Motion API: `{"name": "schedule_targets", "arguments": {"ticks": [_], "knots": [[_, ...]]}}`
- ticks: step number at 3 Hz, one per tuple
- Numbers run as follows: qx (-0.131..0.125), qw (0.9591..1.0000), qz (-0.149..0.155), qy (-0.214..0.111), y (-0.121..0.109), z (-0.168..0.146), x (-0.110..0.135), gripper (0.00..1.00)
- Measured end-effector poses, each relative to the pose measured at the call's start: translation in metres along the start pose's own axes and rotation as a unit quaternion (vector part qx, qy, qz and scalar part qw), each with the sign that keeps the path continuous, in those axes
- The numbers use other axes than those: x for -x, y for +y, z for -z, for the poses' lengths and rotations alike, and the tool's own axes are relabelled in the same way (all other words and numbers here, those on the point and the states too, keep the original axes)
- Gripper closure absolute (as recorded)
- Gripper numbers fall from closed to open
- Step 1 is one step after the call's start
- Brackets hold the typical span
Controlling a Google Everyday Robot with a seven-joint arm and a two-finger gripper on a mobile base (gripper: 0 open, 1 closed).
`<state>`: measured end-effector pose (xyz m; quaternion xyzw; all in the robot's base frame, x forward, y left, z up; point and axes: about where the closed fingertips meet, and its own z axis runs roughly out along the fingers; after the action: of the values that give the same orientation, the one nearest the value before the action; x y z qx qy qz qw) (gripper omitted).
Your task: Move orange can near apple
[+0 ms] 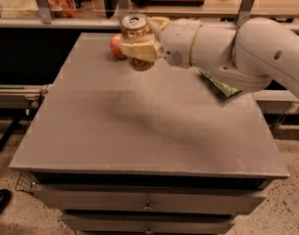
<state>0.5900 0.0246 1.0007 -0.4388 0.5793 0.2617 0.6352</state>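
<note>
Camera view: pincer grips orange can beside apple; green packet under arm.

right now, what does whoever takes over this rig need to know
Gripper: shut on the orange can, over the far part of the table.
Orange can: upright in the grip, well above the tabletop.
Apple: on the table just left of the can, partly hidden by it.
Done: can grasped and held beside the apple.
Left: set it down, release, pull the arm clear.
Note: green packet lies under the arm.
</note>
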Motion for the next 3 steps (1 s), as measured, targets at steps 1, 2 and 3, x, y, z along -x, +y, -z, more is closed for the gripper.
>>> {"name": "schedule_targets", "arguments": {"ticks": [1, 2, 3], "knots": [[-0.033, 0.9994, -0.006, -0.009, -0.043, -0.01, -0.011, 1.0], [-0.062, 0.9979, -0.02, 0.007, -0.08, -0.024, -0.041, 1.0], [-0.075, 0.9963, -0.041, 0.009, -0.094, -0.036, -0.066, 1.0]]}}
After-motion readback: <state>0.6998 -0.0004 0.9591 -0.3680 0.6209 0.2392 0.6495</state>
